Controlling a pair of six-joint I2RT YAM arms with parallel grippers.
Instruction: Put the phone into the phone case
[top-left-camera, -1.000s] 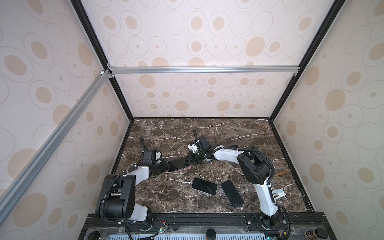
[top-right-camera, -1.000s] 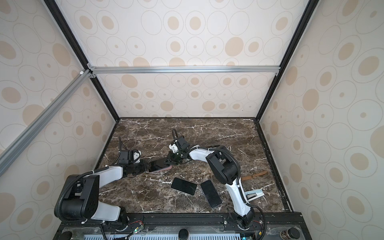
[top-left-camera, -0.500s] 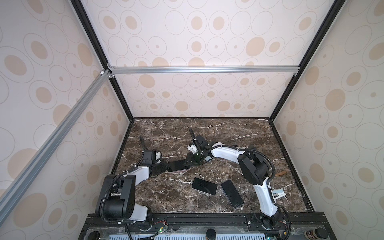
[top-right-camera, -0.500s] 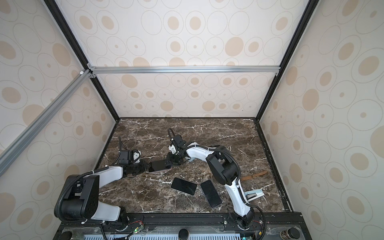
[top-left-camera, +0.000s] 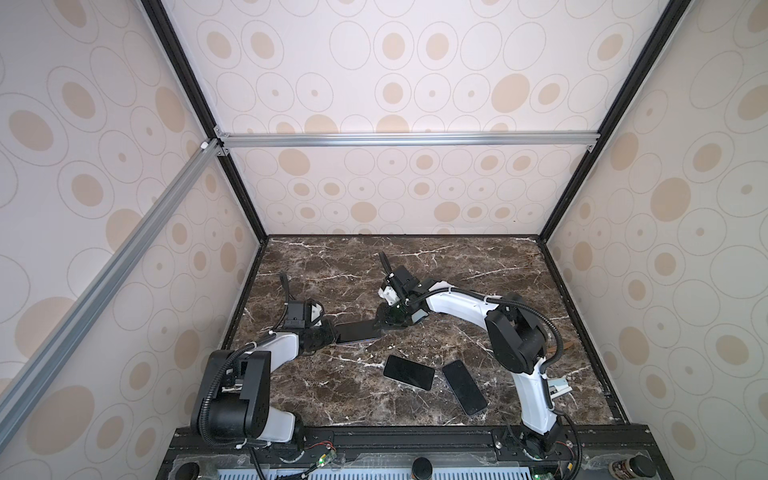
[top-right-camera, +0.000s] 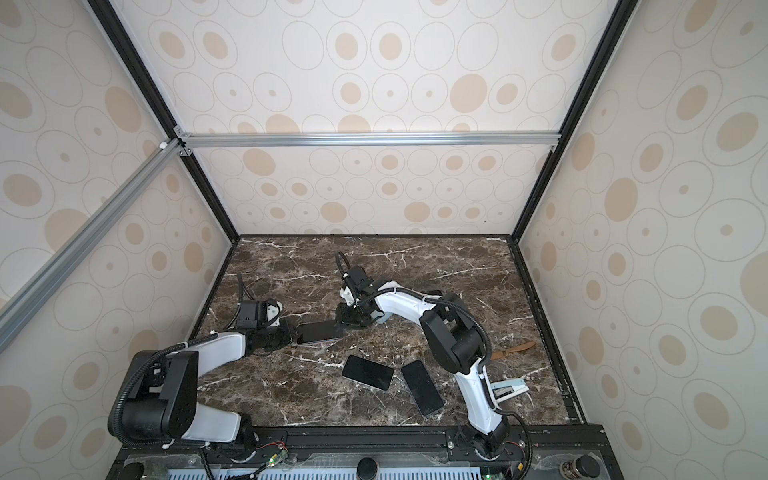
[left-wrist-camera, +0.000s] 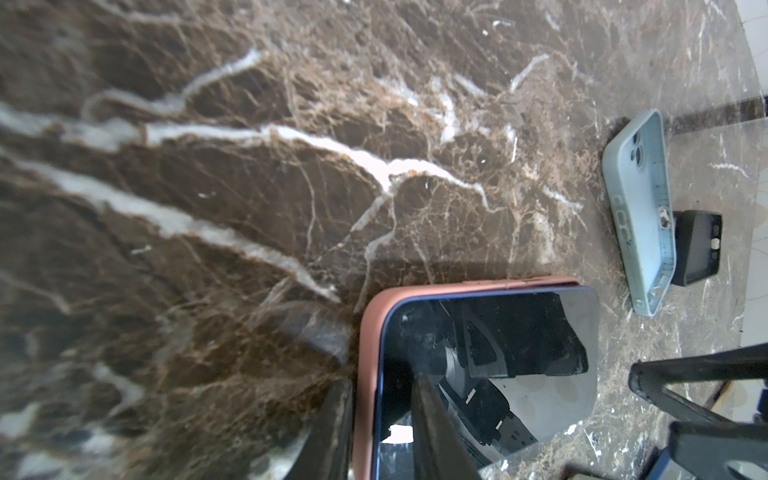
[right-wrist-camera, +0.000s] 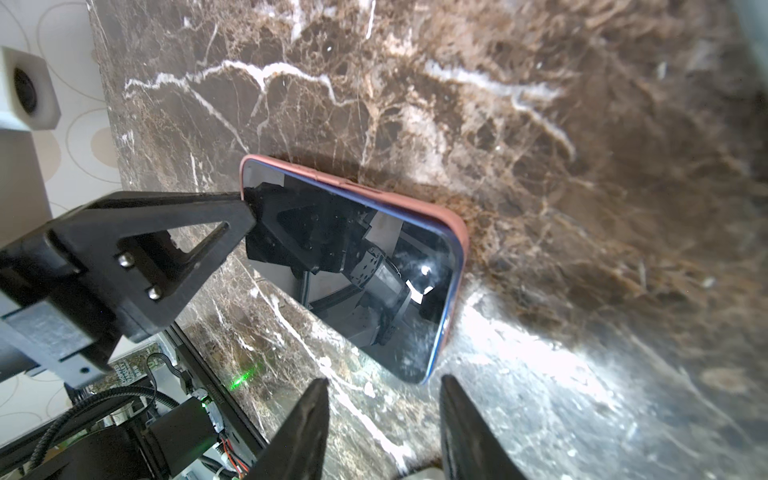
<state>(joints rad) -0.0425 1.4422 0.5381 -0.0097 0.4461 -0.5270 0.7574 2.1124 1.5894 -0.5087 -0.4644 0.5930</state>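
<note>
Grip at one end: left fingers (left-wrist-camera: 432, 424) pinch the phone (right-wrist-camera: 353, 266) and its pink case (left-wrist-camera: 368, 353) together, one on the glass, one outside the shell, apparently steadying the pair on the table (top-left-camera: 332, 266) at nine o'clock of centre. Opposite, right fingers (right-wrist-camera: 307, 428) stand apart and empty just off the far end, seemingly poised to press that end, which looks unseated, home. One pale blue case (left-wrist-camera: 636, 208) lies empty at three o'clock of the phone; two spare phones (top-left-camera: 408, 372) rest near five o'clock.
</note>
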